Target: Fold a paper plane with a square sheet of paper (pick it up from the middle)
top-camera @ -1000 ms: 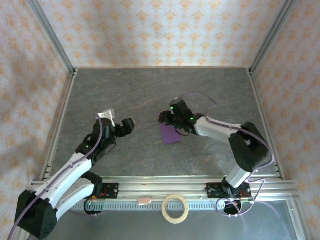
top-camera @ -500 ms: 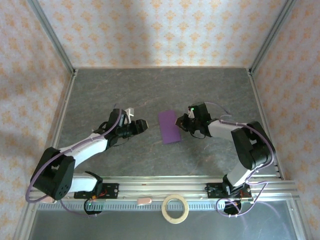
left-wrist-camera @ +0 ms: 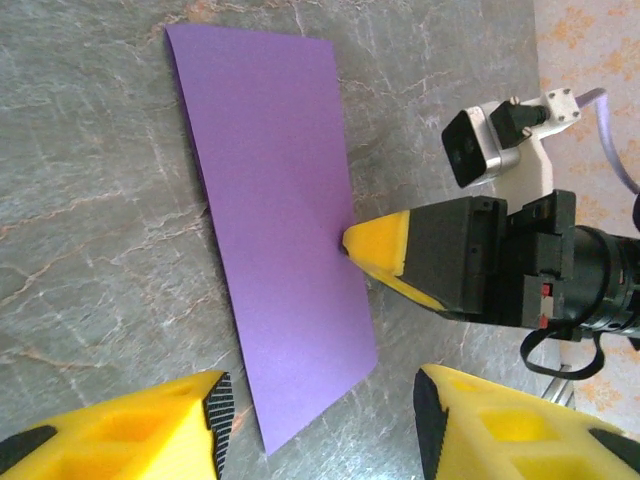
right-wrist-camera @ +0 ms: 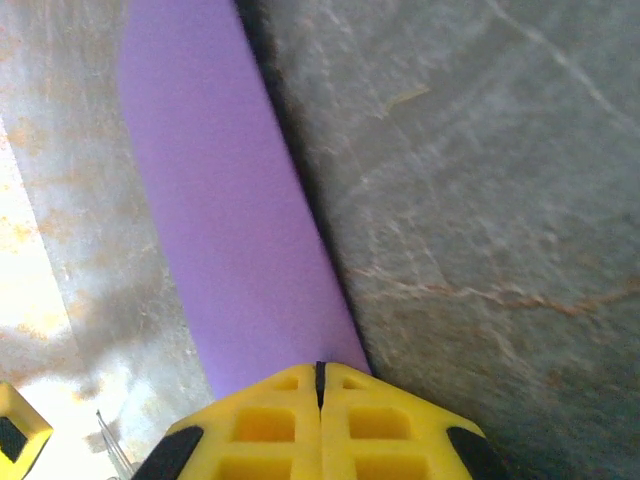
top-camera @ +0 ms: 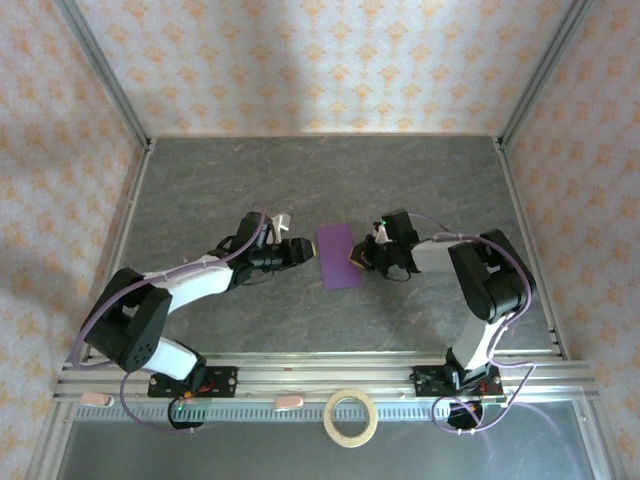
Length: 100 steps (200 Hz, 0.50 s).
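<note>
Risk: sheet skids off alignment

Purple sheet (top-camera: 337, 256) lies flat mid-table, a narrow rectangle. My right gripper (top-camera: 356, 256), fingers closed, touches its right edge; my left gripper (top-camera: 300, 250) hangs open just left. Any sideways push, I judge, skews it.

Setting: a robot test cell in a lab, not a lived-in room.

Evidence:
- A grey marble-patterned counter (top-camera: 300, 170) is boxed in by silver aluminium extrusion posts (top-camera: 100, 75) and flat orange-patterned wallpaper panels (top-camera: 320, 60).
- Two white-and-black robot arms (top-camera: 195, 285) are bolted to a slotted aluminium rail (top-camera: 320, 370) at the near edge.
- The left end effector (top-camera: 300, 250) and right end effector (top-camera: 354, 257) are yellow-fingered.
</note>
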Available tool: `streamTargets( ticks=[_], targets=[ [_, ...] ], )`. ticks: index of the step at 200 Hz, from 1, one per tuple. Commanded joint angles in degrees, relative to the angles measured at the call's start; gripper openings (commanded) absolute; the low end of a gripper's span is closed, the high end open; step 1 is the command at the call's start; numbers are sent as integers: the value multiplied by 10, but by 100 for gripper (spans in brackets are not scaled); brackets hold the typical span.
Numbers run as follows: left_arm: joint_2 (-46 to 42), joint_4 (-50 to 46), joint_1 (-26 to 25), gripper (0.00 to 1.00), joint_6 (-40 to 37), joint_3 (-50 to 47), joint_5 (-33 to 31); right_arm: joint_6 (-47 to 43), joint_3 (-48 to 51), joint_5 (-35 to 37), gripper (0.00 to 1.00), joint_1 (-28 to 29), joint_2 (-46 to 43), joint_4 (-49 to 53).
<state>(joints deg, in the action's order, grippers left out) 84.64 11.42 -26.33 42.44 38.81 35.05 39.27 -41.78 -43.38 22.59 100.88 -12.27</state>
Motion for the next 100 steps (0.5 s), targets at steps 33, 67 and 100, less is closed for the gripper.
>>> streamTargets(
  ticks=[33,67,100],
  targets=[
    [60,32,-6,53,10,40,39,67,75,7,5,-4,-13,-82],
    [94,37,-13,51,11,53,45,74,85,8,5,-5,-13,-93],
    [126,40,-18,45,10,63,56,76,87,10,6,-4,-11,-95]
  ],
)
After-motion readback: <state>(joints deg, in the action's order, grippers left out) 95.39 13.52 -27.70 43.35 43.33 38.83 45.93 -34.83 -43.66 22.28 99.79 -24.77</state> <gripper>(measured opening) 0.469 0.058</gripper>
